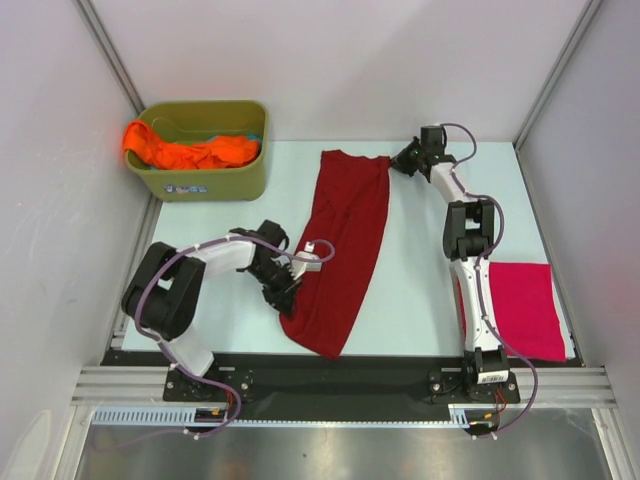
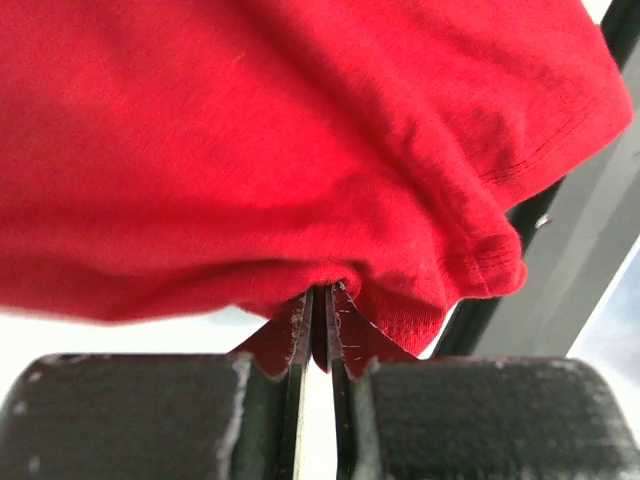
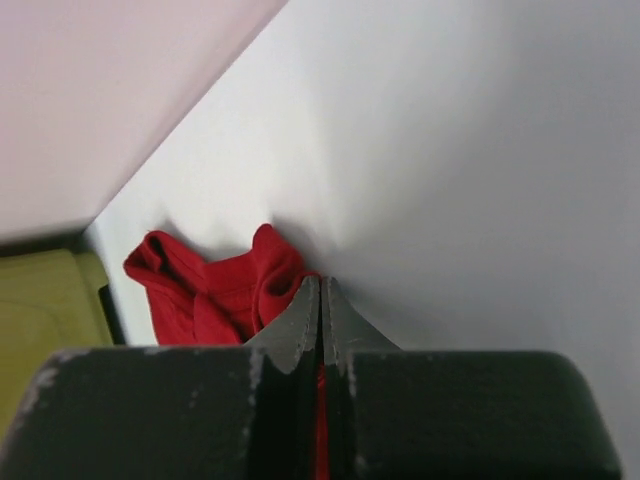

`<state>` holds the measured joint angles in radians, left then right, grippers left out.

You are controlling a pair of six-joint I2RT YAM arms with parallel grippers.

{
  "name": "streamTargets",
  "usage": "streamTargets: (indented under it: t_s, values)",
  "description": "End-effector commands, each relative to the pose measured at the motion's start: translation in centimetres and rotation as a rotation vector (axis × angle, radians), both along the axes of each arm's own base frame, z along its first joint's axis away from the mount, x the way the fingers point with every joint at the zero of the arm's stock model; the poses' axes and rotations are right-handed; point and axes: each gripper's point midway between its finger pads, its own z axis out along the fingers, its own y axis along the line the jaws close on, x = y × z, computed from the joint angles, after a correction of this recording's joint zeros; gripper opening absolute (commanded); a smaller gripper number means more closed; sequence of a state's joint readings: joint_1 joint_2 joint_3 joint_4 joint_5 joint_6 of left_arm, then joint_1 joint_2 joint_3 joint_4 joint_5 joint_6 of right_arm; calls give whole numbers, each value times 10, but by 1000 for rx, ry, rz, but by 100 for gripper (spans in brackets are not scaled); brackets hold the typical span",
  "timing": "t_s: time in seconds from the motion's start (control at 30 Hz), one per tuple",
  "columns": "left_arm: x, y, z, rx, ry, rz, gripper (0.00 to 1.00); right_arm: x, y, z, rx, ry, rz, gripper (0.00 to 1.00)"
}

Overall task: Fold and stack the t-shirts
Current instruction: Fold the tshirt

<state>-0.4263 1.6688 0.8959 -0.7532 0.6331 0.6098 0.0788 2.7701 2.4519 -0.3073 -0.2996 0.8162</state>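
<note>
The dark red t-shirt [image 1: 343, 245] lies as a long folded strip down the middle of the table. My left gripper [image 1: 296, 274] is shut on its near left edge; the cloth [image 2: 300, 150] bulges over the closed jaws in the left wrist view. My right gripper [image 1: 397, 160] is shut on the shirt's far right corner, with red cloth [image 3: 215, 290] bunched at the fingertips [image 3: 305, 315]. The magenta-pink t-shirt [image 1: 525, 308] lies folded flat at the near right. The orange t-shirt [image 1: 190, 152] hangs in the tub at the far left.
The olive-green tub [image 1: 205, 150] stands at the far left corner. White walls enclose the table on the left, back and right. A black rail [image 1: 330, 375] runs along the near edge by the arm bases.
</note>
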Motion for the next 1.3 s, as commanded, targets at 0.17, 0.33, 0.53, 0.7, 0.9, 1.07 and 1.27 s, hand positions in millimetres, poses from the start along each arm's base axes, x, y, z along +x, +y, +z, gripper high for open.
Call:
streamTargets:
  t_s: [0.17, 0.33, 0.53, 0.7, 0.9, 1.07, 1.27]
  values:
    - [-10, -63, -10, -30, 58, 16, 16, 51, -16, 65, 54, -249, -161, 6]
    - [-11, -80, 0, -85, 48, 8, 43, 55, -20, 92, 34, -319, -151, 36]
    - [-20, -61, 22, -92, 9, -36, 62, 22, -33, 156, -99, -345, -118, 56]
    - [-26, -36, 55, -48, -48, -97, 67, -51, -5, 157, -276, -249, -11, 57]
    - [-51, 8, 67, 4, -60, -237, 73, -169, 82, 141, -215, -220, 274, 46]
    - [-20, 12, 67, -58, -204, -145, 80, -250, 175, 98, -72, -95, 519, 19]
    - [-31, 16, 53, -64, -175, -126, 82, -298, 210, 43, -80, 48, 609, 5]
